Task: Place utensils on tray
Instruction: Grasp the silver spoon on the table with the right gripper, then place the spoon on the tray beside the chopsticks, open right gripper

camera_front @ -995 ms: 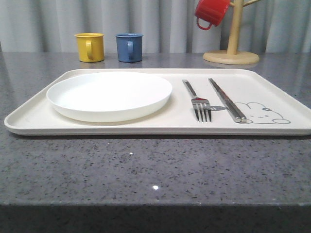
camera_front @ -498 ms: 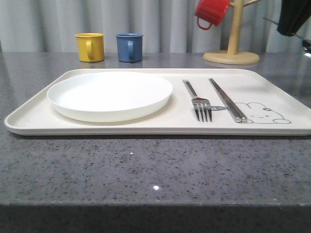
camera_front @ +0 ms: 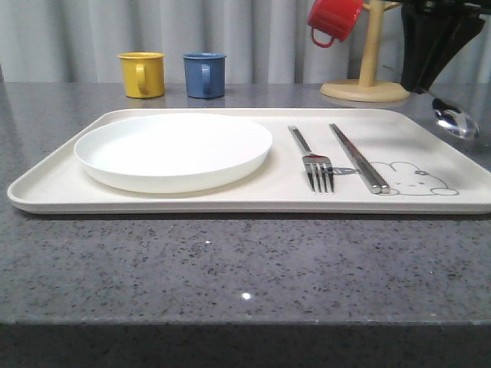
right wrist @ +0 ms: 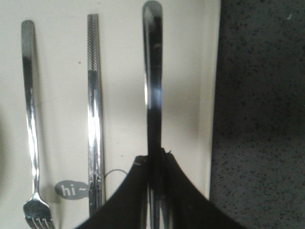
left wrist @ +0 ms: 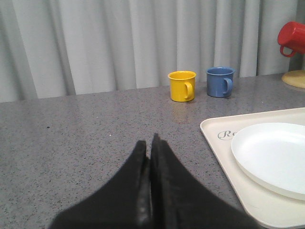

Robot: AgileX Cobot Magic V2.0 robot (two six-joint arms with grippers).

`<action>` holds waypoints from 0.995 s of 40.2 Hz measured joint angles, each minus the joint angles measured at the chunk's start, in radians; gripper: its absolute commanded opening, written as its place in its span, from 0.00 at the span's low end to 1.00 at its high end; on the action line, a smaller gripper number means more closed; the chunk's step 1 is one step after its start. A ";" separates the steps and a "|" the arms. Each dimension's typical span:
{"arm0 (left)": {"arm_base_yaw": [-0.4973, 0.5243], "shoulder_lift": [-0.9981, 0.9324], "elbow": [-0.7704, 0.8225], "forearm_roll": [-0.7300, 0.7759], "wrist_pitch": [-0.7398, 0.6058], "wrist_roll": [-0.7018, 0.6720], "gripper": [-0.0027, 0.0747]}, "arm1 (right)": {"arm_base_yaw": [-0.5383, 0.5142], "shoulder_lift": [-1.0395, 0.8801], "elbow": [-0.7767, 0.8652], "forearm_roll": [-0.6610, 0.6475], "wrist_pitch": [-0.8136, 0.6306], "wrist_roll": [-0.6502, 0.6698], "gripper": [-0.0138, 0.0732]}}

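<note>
Spoon [right wrist: 152, 90]: pinched in my right gripper [right wrist: 155, 162], hanging over the tray's right edge.
Fork [camera_front: 313, 161], chopsticks [camera_front: 357, 156]: lying side by side on the tray [camera_front: 230, 201], right of the plate [camera_front: 173, 150].
Left gripper [left wrist: 148, 157]: my fingers pressed together, holding nothing, above the table [left wrist: 71, 129].

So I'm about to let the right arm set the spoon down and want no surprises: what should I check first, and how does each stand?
1. Right gripper shut on spoon: ok.
2. Spoon over the tray, inside its rim: ok.
3. Bare tray beside the chopsticks for the spoon: ok.
4. Fork and chopsticks lying flat on the tray: ok.
5. Left gripper shut, off the tray: ok.
6. Spoon's height above the tray: cannot tell.
</note>
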 measured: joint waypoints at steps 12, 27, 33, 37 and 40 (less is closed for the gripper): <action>0.000 0.000 0.000 0.000 0.000 0.000 0.01 | 0.000 0.063 0.000 0.000 -0.002 0.005 0.14; 0.000 0.000 0.000 0.000 0.000 0.000 0.01 | 0.000 0.108 0.000 0.000 -0.007 0.005 0.14; 0.000 0.000 0.000 0.000 0.000 0.000 0.01 | 0.000 0.114 0.000 0.000 -0.009 0.005 0.14; 0.000 0.000 0.000 0.000 0.000 0.000 0.01 | 0.000 0.116 0.000 0.000 -0.009 0.007 0.14; 0.000 0.000 0.000 0.000 0.000 0.000 0.01 | 0.000 0.117 0.000 0.000 -0.009 0.007 0.14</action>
